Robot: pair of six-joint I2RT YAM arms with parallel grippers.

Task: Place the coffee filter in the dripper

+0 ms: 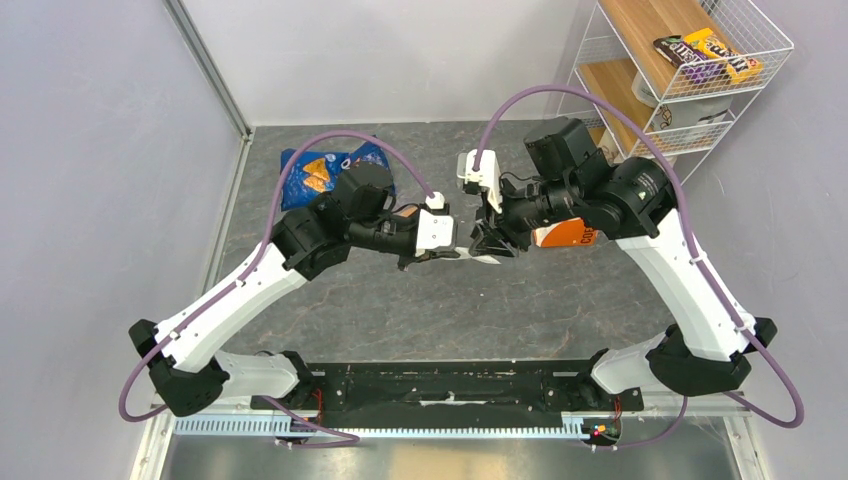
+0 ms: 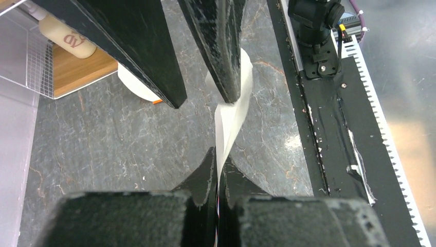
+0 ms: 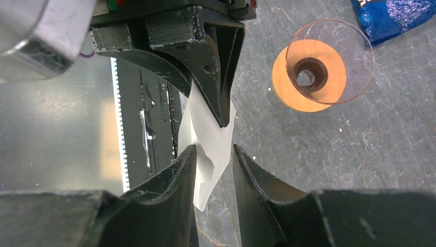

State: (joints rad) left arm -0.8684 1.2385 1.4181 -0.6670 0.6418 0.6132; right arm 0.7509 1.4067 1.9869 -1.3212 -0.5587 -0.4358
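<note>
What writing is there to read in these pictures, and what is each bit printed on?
"Co", rest hidden: orange-and-white pack.
Red letters ending in "D", partly out of frame: cream bottle.
Candy packs on the wire shelf, blue snack bag: too small to read.

A crumpled blue snack bag [image 1: 320,172] lies at the far left of the grey marbled table [image 1: 450,310], and an orange-and-white pack [image 1: 562,236] lies right of centre. Past the table's far right corner stands a white wire rack [image 1: 770,45] with wooden shelves, candy packs [image 1: 708,55] on top.
</note>
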